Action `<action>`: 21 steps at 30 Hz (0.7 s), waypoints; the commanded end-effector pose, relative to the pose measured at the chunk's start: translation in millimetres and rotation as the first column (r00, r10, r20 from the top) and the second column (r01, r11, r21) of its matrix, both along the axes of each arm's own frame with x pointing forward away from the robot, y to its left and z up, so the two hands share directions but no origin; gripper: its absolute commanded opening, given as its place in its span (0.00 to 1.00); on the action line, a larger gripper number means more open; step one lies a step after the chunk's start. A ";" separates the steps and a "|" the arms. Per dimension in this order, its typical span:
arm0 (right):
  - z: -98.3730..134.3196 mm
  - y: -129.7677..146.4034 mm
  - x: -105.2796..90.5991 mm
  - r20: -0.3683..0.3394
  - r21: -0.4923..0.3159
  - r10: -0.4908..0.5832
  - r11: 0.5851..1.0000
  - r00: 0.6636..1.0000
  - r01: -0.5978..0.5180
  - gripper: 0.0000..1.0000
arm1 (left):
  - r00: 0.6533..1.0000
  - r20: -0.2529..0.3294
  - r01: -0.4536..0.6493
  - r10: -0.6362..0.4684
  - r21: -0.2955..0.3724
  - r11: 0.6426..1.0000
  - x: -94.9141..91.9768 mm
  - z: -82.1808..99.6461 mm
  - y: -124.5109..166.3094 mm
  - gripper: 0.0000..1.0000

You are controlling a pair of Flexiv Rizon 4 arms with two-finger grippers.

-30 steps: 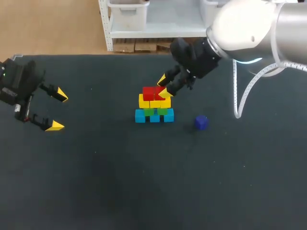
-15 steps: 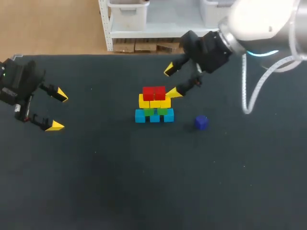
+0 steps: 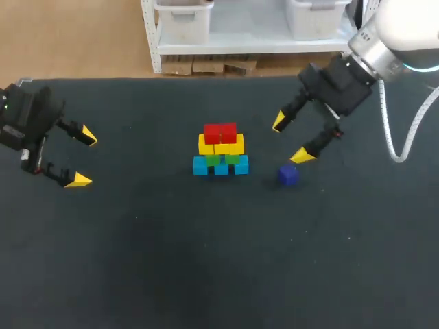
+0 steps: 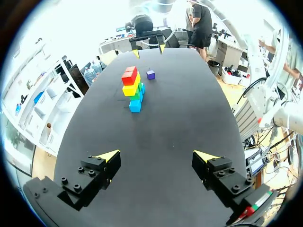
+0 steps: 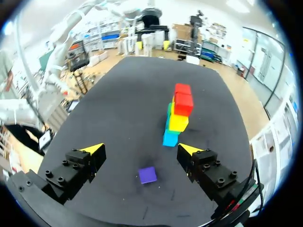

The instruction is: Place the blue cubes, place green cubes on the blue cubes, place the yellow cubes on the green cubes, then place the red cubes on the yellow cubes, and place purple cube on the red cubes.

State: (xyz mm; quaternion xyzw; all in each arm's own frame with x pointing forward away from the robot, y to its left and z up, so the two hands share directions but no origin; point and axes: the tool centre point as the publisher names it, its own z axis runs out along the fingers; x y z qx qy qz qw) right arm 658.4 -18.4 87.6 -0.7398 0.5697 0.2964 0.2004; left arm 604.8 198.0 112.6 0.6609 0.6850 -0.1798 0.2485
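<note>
Two end effectors over the dark bench (image 3: 171, 260). Out left, the left end effector (image 3: 84, 157) hovers, yellow-tipped fingers wide apart, nothing between them. Mid-bench stands the stack: three blue cubes (image 3: 220, 166) on the bench, green cubes (image 3: 223, 159) on those, yellow cubes (image 3: 221, 144) next, red cubes (image 3: 220, 131) topping it. Right of it, the small purple cube (image 3: 287, 175) sits alone. The right end effector (image 3: 290, 139) hangs just beside it, fingers apart, empty.
</note>
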 end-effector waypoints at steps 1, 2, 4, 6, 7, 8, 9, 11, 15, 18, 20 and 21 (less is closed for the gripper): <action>-12.8 -4.2 7.8 -0.002 0.003 0.034 0.999 0.999 -0.034 1.00 | 1.000 0.004 0.002 -0.002 -0.004 1.000 -0.2 -1.2 0.8 1.00; -16.2 -5.8 8.0 0.005 0.003 0.043 0.999 0.999 -0.043 1.00 | 1.000 0.004 0.002 -0.002 -0.004 1.000 -0.2 -1.2 0.8 1.00; -24.1 -9.3 8.7 0.018 0.001 0.056 0.998 0.998 -0.056 1.00 | 1.000 0.004 0.002 -0.002 -0.004 1.000 -0.2 -1.2 0.8 1.00; -31.8 -12.6 8.8 0.037 0.003 0.080 0.997 0.996 -0.080 1.00 | 1.000 0.004 0.002 -0.002 -0.004 1.000 -0.2 -1.2 0.8 1.00; -37.6 -15.3 9.3 0.051 -0.002 0.086 0.996 0.995 -0.086 1.00 | 1.000 0.004 0.002 -0.002 -0.004 1.000 -0.2 -1.2 0.8 1.00; -42.4 -17.6 10.1 0.058 -0.001 0.099 0.995 0.993 -0.099 1.00 | 1.000 0.004 0.002 -0.002 -0.004 1.000 -0.2 -1.2 0.8 1.00; -47.0 -19.9 11.1 0.060 -0.001 0.102 0.995 0.993 -0.102 1.00 | 1.000 0.004 0.002 -0.002 -0.004 1.000 -0.2 -1.2 0.8 1.00; -55.4 -23.9 13.4 0.074 0.006 0.119 0.993 0.990 -0.119 1.00 | 1.000 0.004 0.002 -0.002 -0.004 1.000 -0.2 -1.2 0.8 1.00; -68.7 -29.0 17.1 0.089 0.022 0.128 0.991 0.988 -0.130 1.00 | 1.000 0.004 0.002 -0.002 -0.004 1.000 -0.2 -1.2 0.8 1.00; -75.6 -30.3 18.2 0.094 0.027 0.136 0.990 0.986 -0.139 1.00 | 1.000 0.004 0.002 -0.002 -0.004 1.000 -0.2 -1.2 0.8 1.00; -80.1 -30.7 18.6 0.096 0.026 0.146 0.989 0.985 -0.149 1.00 | 1.000 0.004 0.002 -0.002 -0.004 1.000 -0.2 -1.2 0.8 1.00; -81.6 -31.2 18.7 0.097 0.031 0.150 0.988 0.984 -0.154 1.00 | 1.000 0.004 0.002 -0.002 -0.004 1.000 -0.2 -1.2 0.8 1.00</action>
